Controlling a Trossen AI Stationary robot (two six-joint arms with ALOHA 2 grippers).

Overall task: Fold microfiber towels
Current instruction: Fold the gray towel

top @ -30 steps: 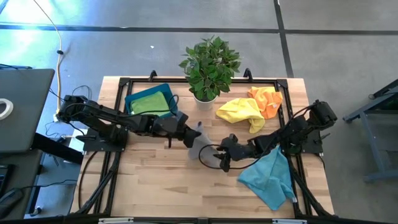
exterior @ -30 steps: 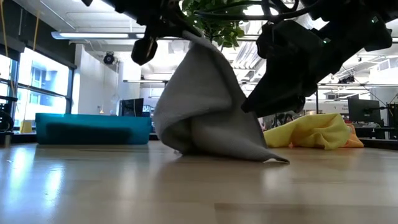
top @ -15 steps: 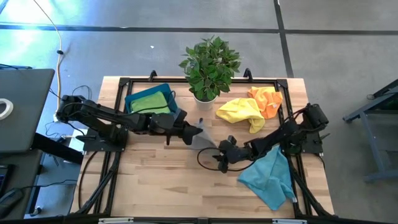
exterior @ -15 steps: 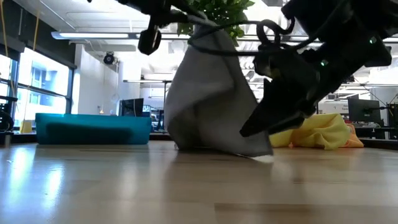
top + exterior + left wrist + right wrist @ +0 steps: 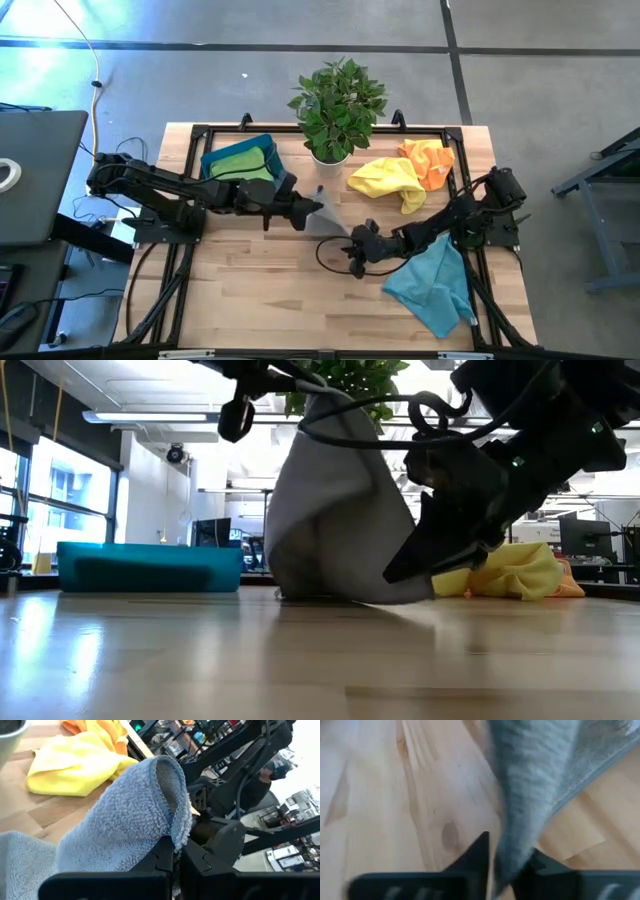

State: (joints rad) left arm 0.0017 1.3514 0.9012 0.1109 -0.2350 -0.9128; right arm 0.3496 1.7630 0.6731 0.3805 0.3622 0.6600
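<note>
Left gripper point(image 5: 312, 211), at frame centre, clamped tight on a raised corner of the grey towel point(image 5: 327, 215); right gripper point(image 5: 353, 250), just lower right, pinched shut on the same cloth's opposite edge. Draped down to the desk point(image 5: 260, 290). Yellow towel point(image 5: 388, 180), orange towel point(image 5: 428, 160) upper right; teal-blue towel point(image 5: 432, 288) lower right.

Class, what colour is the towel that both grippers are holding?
Grey towel; the low view shows it best.

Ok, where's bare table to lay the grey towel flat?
The near strip of table, below the left gripper and left of the teal towel, is bare. The far side is crowded: tray, plant, yellow towel, orange towel.
</note>
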